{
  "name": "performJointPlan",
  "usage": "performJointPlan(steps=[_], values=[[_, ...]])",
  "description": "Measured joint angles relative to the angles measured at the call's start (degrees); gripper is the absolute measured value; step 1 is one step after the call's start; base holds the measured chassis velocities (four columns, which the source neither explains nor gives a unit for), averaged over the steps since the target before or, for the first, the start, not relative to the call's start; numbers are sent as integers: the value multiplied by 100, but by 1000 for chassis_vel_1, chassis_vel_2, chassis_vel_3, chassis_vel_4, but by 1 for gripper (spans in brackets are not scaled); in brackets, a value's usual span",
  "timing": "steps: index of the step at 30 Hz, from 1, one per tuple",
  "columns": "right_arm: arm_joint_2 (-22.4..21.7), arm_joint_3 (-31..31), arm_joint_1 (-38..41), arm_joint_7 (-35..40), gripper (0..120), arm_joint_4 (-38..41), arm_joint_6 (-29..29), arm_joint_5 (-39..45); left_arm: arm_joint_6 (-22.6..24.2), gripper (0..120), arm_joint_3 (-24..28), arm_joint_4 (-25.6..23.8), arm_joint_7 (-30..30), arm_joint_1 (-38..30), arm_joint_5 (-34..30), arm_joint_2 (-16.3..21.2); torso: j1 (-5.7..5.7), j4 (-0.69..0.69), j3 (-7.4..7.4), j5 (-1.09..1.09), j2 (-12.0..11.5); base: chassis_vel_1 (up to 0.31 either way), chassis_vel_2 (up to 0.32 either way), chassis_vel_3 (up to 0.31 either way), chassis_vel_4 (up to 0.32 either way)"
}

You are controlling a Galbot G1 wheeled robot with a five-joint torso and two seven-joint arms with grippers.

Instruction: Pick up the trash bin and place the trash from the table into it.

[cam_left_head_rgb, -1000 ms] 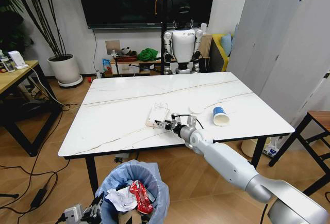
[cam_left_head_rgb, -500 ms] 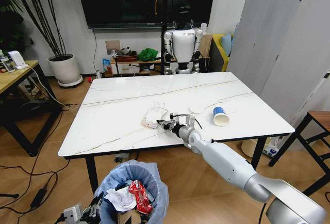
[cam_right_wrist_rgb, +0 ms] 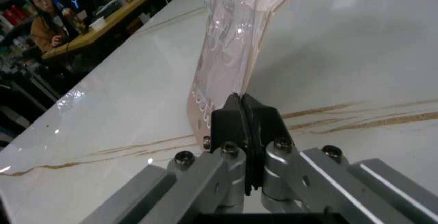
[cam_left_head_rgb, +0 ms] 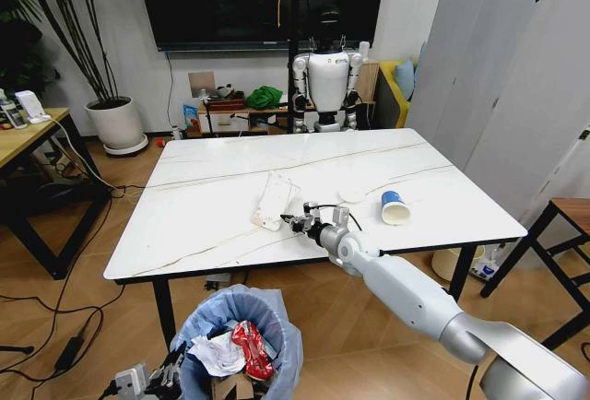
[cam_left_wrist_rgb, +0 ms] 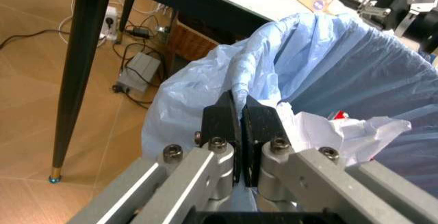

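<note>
The worktop [cam_left_head_rgb: 221, 179], white with thin veins, spreads across the middle of the head view. Below its near edge the bin [cam_left_head_rgb: 241, 343] with its blue bag is held up, already carrying crumpled white paper and a crushed red can. Litter left on the worktop: the clear plastic pack [cam_left_head_rgb: 273, 203] near the middle, a blue-and-white paper cup [cam_left_head_rgb: 394, 207] lying to its right, and a faint pale round piece between them.

The right gripper [cam_left_head_rgb: 297, 224] reaches in from the right arm, its fingers [cam_right_wrist_rgb: 236, 122] pressed together on the near edge of the pack, which stands tilted up from the surface. The left gripper [cam_left_wrist_rgb: 241, 131] has its fingers clamped on the bin's bag-covered rim.

The step in hand looks like carrying the pack to the bin. To do it well, I would lift it clear of the worktop edge before swinging it over, since the thin edge hold could slip; release only once the pack hangs above the bin's mouth.

The right wrist view shows the pinch on the pack's edge, which the head view leaves too small to judge. The left wrist view shows the hold on the rim, at the very bottom of the head view.
</note>
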Motion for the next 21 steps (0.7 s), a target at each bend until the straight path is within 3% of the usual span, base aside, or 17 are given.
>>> performJointPlan(steps=[6,21], values=[[-146,-3,4,-1,0,321,0,97,0,0,46,18,-1,-52,2,5,0,-1,0,0,0,0,0,0,0],[-46,-109,299,-117,0,158,81,115,0,0,69,72,-14,-113,-27,15,-1,0,0,-1,0,0,0,0,0]])
